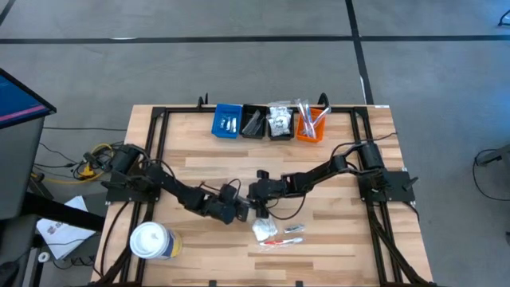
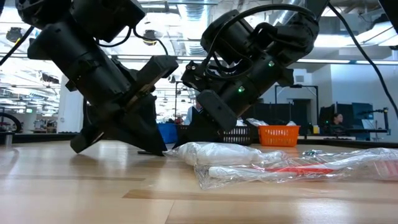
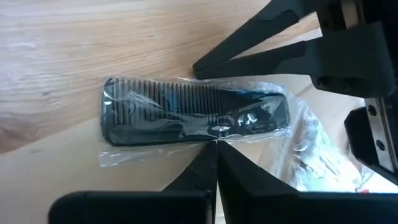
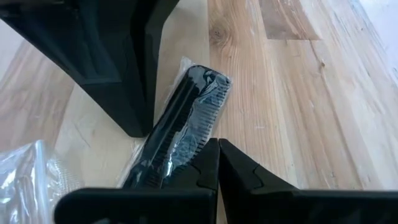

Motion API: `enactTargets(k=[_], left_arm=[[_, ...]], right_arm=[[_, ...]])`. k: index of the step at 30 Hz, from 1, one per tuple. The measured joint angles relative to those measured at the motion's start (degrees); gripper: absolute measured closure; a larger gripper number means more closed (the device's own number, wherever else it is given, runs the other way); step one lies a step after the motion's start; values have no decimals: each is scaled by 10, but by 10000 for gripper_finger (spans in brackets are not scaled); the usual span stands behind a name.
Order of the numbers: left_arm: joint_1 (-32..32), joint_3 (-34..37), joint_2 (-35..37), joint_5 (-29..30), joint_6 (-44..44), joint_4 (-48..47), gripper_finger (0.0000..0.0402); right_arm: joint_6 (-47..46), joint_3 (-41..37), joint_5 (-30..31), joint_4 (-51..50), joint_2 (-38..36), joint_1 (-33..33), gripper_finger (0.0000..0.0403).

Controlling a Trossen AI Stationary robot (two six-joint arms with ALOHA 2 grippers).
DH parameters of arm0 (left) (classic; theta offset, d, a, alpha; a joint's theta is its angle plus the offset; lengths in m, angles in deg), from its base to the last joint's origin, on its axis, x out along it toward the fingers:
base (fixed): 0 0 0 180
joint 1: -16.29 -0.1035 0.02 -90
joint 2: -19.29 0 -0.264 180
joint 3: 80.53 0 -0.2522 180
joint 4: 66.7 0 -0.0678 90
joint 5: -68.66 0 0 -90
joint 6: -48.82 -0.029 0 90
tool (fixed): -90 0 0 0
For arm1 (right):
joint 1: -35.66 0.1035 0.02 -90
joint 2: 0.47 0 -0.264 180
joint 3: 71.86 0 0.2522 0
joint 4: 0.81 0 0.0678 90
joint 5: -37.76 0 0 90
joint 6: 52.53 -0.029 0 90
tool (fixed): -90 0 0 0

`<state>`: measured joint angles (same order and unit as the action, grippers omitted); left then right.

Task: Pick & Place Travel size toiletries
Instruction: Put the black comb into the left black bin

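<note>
Black comb in a clear wrapper, flat on the table.
The comb [image 3: 196, 115], fine-toothed and sealed in crinkled plastic, lies mid-table between both arms. The left hand [image 3: 216, 146] and right hand [image 4: 217, 144] each reach down to its edge, fingers pressed together. White sachets [image 1: 264, 230] lie towards the near edge; bins [image 1: 268, 122] line the far edge.

Overhead looks straight down, low looks level across; both wrist views closely share, seemingly, one wrapped comb [image 3: 196, 115].
</note>
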<state>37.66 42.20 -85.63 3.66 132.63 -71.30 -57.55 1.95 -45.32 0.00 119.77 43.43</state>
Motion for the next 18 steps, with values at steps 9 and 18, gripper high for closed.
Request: enactTargets(k=[9,18], left_arm=[[-5,-1,1,-23,-2,-24,401],[-6,0,8,-35,-2,-49,401]], right_arm=[[-6,1,-18,-7,0,0,403],[-11,2,-26,-11,-1,0,403]])
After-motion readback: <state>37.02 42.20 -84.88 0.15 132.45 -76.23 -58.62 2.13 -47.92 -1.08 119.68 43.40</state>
